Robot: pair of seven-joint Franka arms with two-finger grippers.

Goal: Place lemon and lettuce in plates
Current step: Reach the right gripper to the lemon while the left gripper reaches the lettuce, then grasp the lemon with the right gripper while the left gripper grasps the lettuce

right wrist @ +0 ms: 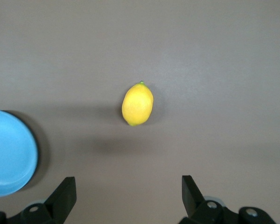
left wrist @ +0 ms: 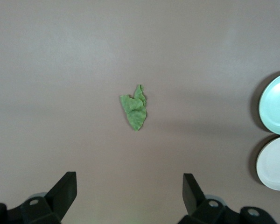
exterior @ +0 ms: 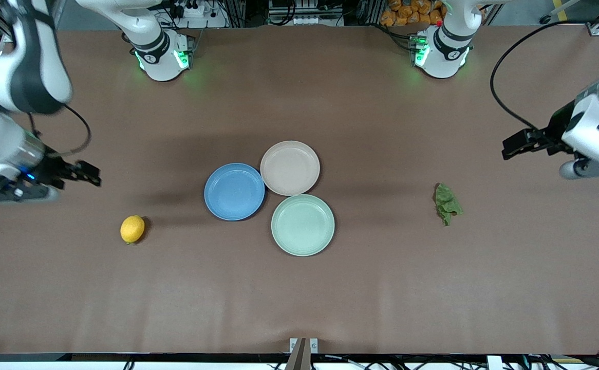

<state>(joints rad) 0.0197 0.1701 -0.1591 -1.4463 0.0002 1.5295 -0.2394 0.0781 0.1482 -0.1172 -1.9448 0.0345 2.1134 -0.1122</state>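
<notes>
The lemon [exterior: 132,229] lies on the brown table toward the right arm's end; it also shows in the right wrist view [right wrist: 137,104]. The lettuce [exterior: 447,203] lies toward the left arm's end and shows in the left wrist view [left wrist: 135,108]. The blue plate [exterior: 234,191] and the beige-pink plate [exterior: 289,168] sit empty at mid-table, touching. My right gripper [exterior: 93,173] is open and empty, up in the air over bare table near the lemon. My left gripper [exterior: 511,146] is open and empty, up in the air over bare table near the lettuce.
A pale mint-green plate [exterior: 302,224] sits empty against the other two plates, nearer to the front camera. Both arm bases stand along the table's back edge. A black cable loops from the left arm over its end of the table.
</notes>
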